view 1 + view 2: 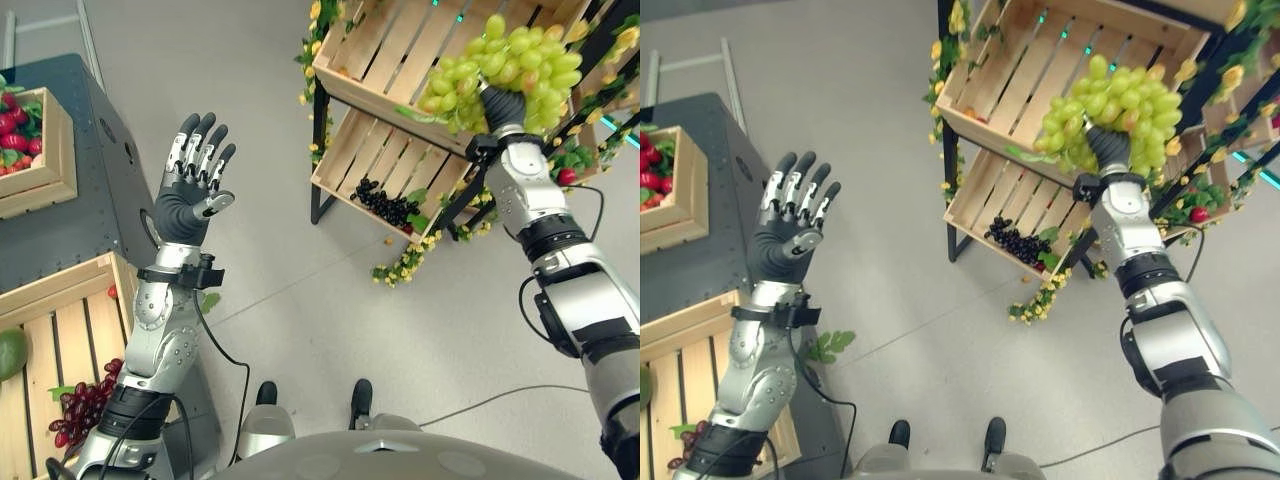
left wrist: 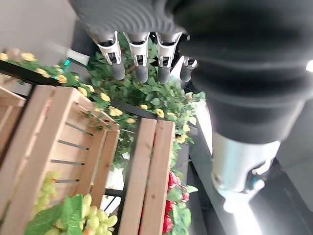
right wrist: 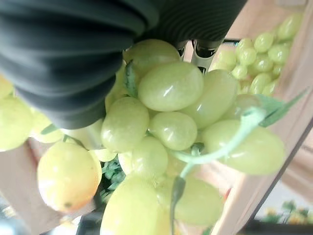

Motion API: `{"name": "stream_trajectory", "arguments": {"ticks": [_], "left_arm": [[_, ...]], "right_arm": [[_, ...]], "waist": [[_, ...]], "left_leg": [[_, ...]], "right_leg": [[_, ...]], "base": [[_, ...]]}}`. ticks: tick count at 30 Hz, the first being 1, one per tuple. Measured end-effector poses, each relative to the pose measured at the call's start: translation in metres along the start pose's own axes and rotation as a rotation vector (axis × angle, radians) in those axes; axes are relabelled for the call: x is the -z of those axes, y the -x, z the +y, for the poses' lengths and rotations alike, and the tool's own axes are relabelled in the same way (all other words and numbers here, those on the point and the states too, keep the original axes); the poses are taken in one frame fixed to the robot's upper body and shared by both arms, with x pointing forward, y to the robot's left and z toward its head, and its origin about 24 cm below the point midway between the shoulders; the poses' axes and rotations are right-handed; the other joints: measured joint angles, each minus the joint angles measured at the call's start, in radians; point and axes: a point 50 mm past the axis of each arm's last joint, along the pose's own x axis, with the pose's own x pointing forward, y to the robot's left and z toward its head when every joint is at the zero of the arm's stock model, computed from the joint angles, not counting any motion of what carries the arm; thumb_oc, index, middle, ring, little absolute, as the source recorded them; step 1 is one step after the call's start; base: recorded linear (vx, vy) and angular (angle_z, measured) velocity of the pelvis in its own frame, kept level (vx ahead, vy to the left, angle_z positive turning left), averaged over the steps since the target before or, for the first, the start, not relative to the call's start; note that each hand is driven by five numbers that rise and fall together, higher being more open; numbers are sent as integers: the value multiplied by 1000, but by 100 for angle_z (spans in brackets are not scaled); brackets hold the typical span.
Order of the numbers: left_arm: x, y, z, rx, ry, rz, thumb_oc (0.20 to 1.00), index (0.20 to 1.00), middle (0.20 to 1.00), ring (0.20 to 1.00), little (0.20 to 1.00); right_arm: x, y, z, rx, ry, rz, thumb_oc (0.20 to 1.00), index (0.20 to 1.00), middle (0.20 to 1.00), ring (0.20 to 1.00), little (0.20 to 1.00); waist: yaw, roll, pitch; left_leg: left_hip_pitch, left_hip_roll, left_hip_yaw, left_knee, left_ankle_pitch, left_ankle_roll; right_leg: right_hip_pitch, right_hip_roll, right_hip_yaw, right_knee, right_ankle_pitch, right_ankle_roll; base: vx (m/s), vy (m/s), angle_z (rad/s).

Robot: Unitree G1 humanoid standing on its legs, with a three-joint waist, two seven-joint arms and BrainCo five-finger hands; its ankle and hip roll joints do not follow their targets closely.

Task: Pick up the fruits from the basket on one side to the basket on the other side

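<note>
The right hand is buried in a bunch of pale green grapes at the far-right slatted wooden crate; its grip I cannot tell. The left hand hangs open. Next: carry the grapes left.

Premises: mock fruit stall on a plain grey floor.
Tilted wooden crates on a black rack hold grapes, trimmed with yellow flower garlands.
</note>
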Motion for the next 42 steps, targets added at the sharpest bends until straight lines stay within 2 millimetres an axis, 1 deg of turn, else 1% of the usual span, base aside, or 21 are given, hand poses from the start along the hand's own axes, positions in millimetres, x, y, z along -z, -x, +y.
{"name": "stream_trajectory", "arguments": {"ticks": [3, 4, 6, 10, 12, 13, 18, 22, 26, 30, 32, 34, 37, 42], "left_arm": [[-2, -2, 0, 10, -5, -5, 1000, 1000, 1000, 1000, 1000], [-3, -4, 0, 16, -7, -8, 1000, 1000, 1000, 1000, 1000], [-6, -10, -3, 36, 1, -29, 1000, 1000, 1000, 1000, 1000], [-7, -11, -4, 44, 1, -34, 1000, 1000, 1000, 1000, 1000], [-7, -12, -4, 49, 2, -37, 1000, 1000, 1000, 1000, 1000], [-8, -13, -5, 53, 3, -40, 1000, 1000, 1000, 1000, 1000], [-7, -14, -7, 65, 8, -41, 1000, 1000, 1000, 1000, 1000], [-8, -15, -8, 71, 9, -46, 1000, 1000, 1000, 1000, 1000], [-9, -18, -9, 78, 11, -53, 1000, 1000, 1000, 1000, 1000], [-6, -20, -14, 98, 23, -48, 1000, 1000, 1000, 1000, 1000], [-7, -21, -15, 96, 23, -51, 1000, 1000, 1000, 1000, 1000], [-7, -22, -15, 94, 22, -56, 1000, 1000, 1000, 1000, 1000], [-9, -24, -16, 102, 22, -66, 1000, 1000, 1000, 1000, 1000], [-11, -27, -17, 116, 33, -79, 1000, 1000, 1000, 1000, 1000]], "right_arm": [[-13, -6, -14, 47, 25, -25, 200, 200, 200, 200, 200], [-16, -7, -16, 56, 29, -32, 200, 200, 200, 200, 200], [-32, -12, -29, 94, 52, -64, 200, 200, 200, 200, 200], [-57, -19, -31, 100, 58, -129, 200, 200, 200, 200, 200], [-71, -23, -34, 108, 93, -150, 200, 200, 200, 200, 200], [-80, -25, -38, 123, 120, -164, 200, 200, 200, 200, 200], [-98, -29, -45, 150, 147, -194, 200, 200, 200, 200, 200], [-105, -30, -49, 163, 166, -204, 200, 200, 200, 200, 200], [-106, -30, -49, 163, 167, -207, 200, 200, 200, 200, 200], [-109, -30, -47, 162, 157, -224, 200, 200, 200, 200, 200], [-112, -26, -40, 138, 118, -271, 200, 200, 200, 200, 200], [-109, -22, -34, 103, 118, -288, 200, 200, 200, 200, 200], [-103, -21, -36, 102, 134, -269, 200, 200, 200, 200, 200], [-93, -23, -39, 114, 153, -221, 200, 200, 200, 200, 200]], "waist": [[-2, 13, 33], [-4, 15, 34], [-3, 25, 59], [-6, 36, 69], [-5, 39, 71], [-3, 39, 72], [4, 44, 75], [9, 50, 78], [9, 51, 79], [3, 52, 79], [-9, 53, 80], [-18, 53, 80], [-17, 56, 82], [-9, 58, 82]], "left_leg": [[-9, -1, -3, 0, 0, 0], [-19, -1, -2, 1, 0, 0], [-40, -2, -2, 1, 4, -1], [-70, -2, -1, 1, 5, -3], [-94, -3, -1, 3, 6, -3], [-113, -3, -2, 3, 9, -3], [-140, -5, -3, 3, 9, -3], [-140, -6, -3, 1, 9, -3], [-141, -6, -3, 1, 10, -3], [-141, -6, -4, 1, 10, -3], [-137, -6, -2, 1, 11, -3], [-117, -5, 4, -4, 11, -3], [-83, -4, 20, -10, 11, -3], [-34, -3, 21, -13, 11, -3]], "right_leg": [[-9, 0, 0, 0, 0, 0], [-19, 0, 0, 0, 0, 0], [-40, -1, 1, 0, 5, -1], [-74, -1, 4, 0, 5, -1], [-97, -2, 5, 0, 8, -2], [-114, -3, 3, 0, 9, -2], [-141, -4, 2, 0, 9, -2], [-141, -5, 1, 0, 8, -1], [-142, -5, 2, 0, 8, 0], [-142, -5, 2, 0, 8, 0], [-140, -5, 3, 0, 8, 0], [-127, -4, 8, 0, 8, 0], [-98, -4, 10, 0, 8, 0], [-51, -2, 9, 0, 7, 1]], "base": [[-69, 6, 0], [-75, 14, -2], [-61, 10, -2], [-32, 3, -4], [0, 0, 0], [15, -9, 5], [36, -17, 2], [8, -1, 0], [39, -10, 0], [30, 2, 0], [41, -3, -4], [49, 2, -13], [19, 6, -6], [12, 7, 2]]}}
